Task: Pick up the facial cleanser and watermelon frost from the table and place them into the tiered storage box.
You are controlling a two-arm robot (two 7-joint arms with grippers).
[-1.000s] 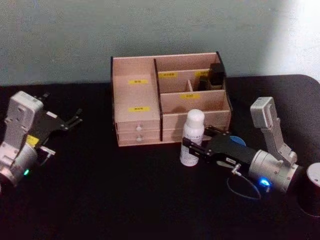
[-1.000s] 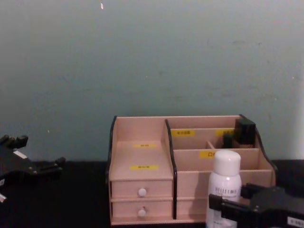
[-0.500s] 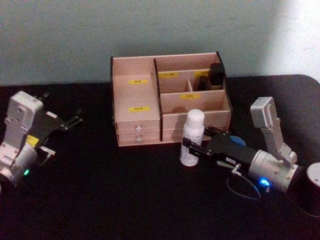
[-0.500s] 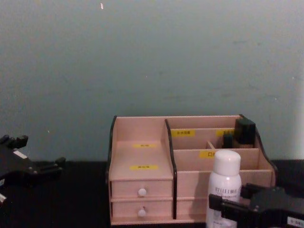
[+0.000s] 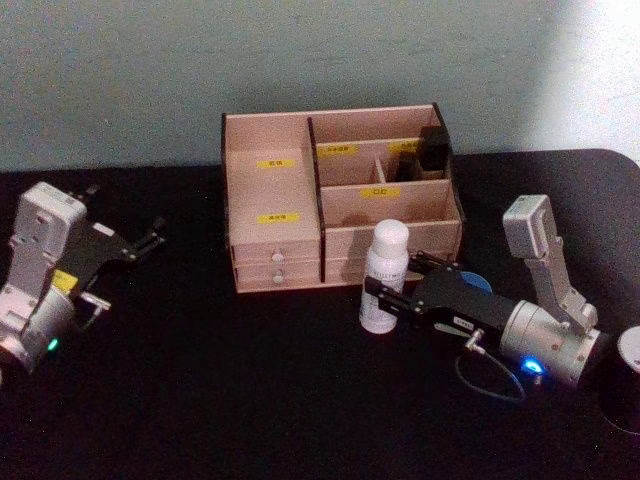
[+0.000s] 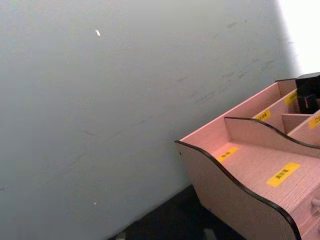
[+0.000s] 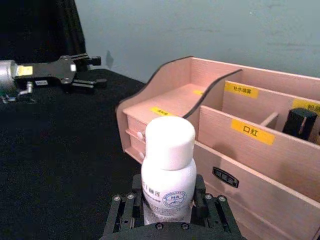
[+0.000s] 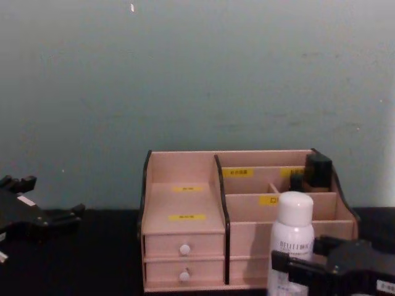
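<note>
Right claw [image 5: 385, 297] [image 7: 167, 205] [image 8: 290, 268] pinches the white bottle [image 5: 385, 275] [image 7: 168, 170] [image 8: 293, 228] around the middle of its body, one black finger pressed to each side, and the arm reaches in from the right, low across the desk [image 5: 250, 380]. The bottle stands upright with its white cap on top and small print on its front that is too fine to read. Its base looks to sit on the desk, just in front of the box [image 5: 430, 237] [image 6: 235, 200] [image 7: 250, 165] [image 8: 253, 237] and before the right half of the box's front wall. It is outside every compartment.

The box sits at the back of the desk against a grey-green wall [image 5: 150, 80]. It is pale wood with dark curved side edges. Its left part is a stepped bay over two small drawers with white knobs, and its right part has stepped rows of compartments with yellow labels. A dark block [image 5: 433, 150] [image 6: 307, 95] [image 7: 298, 125] [image 8: 318, 169] stands upright in the back right compartment. What it is cannot be made out.

Well off to the left, the left claw [image 5: 125, 218] [image 7: 97, 71] hangs over the bare desk with its fingers spread and nothing between them. It points toward the box and touches none of the things.
</note>
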